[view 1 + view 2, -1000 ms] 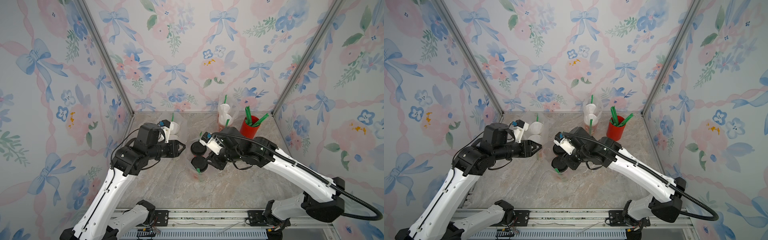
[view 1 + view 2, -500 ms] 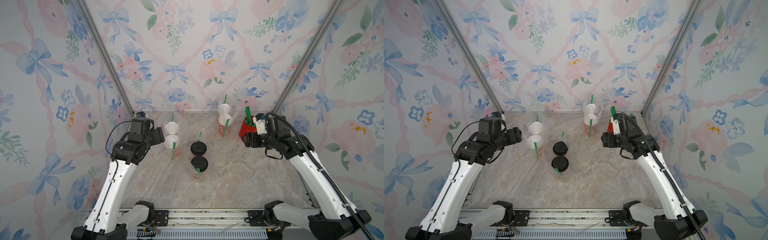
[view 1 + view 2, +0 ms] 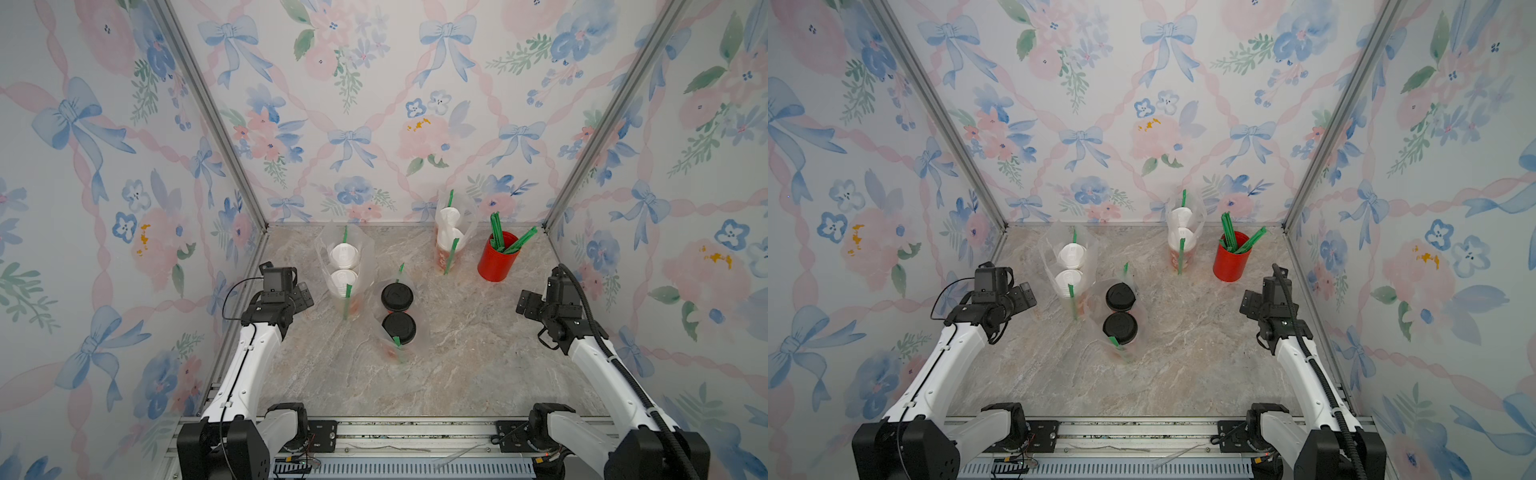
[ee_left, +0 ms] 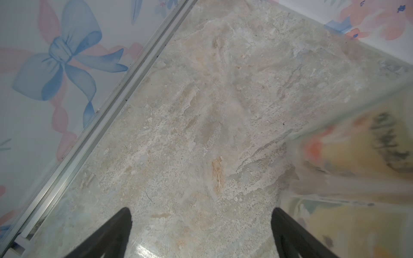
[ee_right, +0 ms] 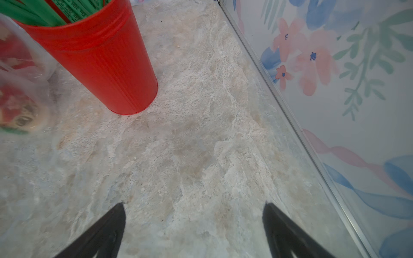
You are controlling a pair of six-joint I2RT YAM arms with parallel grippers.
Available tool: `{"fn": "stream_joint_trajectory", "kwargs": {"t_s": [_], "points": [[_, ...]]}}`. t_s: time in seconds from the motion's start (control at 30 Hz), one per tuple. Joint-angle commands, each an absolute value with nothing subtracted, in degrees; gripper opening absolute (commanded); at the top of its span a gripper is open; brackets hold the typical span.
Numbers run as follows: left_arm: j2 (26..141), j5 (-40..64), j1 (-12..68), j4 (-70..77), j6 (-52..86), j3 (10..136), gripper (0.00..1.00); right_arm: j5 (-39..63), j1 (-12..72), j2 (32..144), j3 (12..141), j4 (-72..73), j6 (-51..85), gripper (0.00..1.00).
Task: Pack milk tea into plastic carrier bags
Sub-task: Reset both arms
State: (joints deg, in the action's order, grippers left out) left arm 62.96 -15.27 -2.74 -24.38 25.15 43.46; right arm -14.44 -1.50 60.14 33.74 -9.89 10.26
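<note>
Marbled, stone-patterned desk [image 3: 457,374] fills the floor of the booth. Nearest the front rail, both arms reach in from the sides. The left tool [image 4: 201,210] hangs by the left wall, its fingers [image 4: 120,225] spread wide apart over bare desk and holding nothing. In the left wrist view a blurred cream cup inside clear plastic lies just to one side of it. The right tool [image 5: 194,204] hangs by the right wall, also wide apart and empty, with only bare desk between its fingers.

Further in, about mid-desk, the nearest carrier bag [image 3: 417,336] stands upright with two black-lidded cups [image 3: 398,327] inside, one behind the other. A green straw is tucked in at each end.

Just behind it and to the left, the second carrier bag [image 3: 365,257] holds two white-lidded cups [image 3: 345,255], again with green straws. Whether these two bags touch cannot be told.

Farthest back, near the rear wall, the third carrier bag [image 3: 467,224] holds another white-lidded pair [image 3: 449,216] with red lower sides. Just beside it on the right stands the red straw cup [image 3: 496,264], with loose green straws [image 3: 498,237] leaning out of it.
</note>
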Motion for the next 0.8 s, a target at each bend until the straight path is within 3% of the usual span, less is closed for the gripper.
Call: {"fn": "stream_joint_trajectory", "kwargs": {"t_s": [0.0, 0.23, 0.3, 0.5, 0.57, 0.77], "points": [[62.8, -18.5, -3.0, -9.3, 26.4, 36.8, 0.98, -16.2, -1.6, 63.6, 27.5, 17.1, 6.8, 0.97], [64.8, -24.9, 0.5, 20.0, 17.3, 21.3, 0.98, -11.8, -1.4, 76.3, 25.0, 34.1, 5.3, 0.97], [67.0, -26.9, 1.9, 26.1, 13.8, 19.2, 0.98, -10.5, -0.1, 79.8, 21.7, 44.6, 4.7, 0.97], [71.9, -19.6, 2.1, 42.1, 8.5, 15.0, 0.98, -12.7, 5.6, 89.6, 20.0, 58.1, -1.5, 0.97], [72.6, -16.5, 1.7, 48.6, 7.1, 13.1, 0.98, -13.5, 5.7, 87.7, 22.0, 51.4, -1.2, 0.96], [78.3, -9.0, -0.2, 59.2, 5.3, 12.9, 0.98, -12.3, 4.1, 88.2, 22.4, 50.9, 0.3, 0.96]]}}
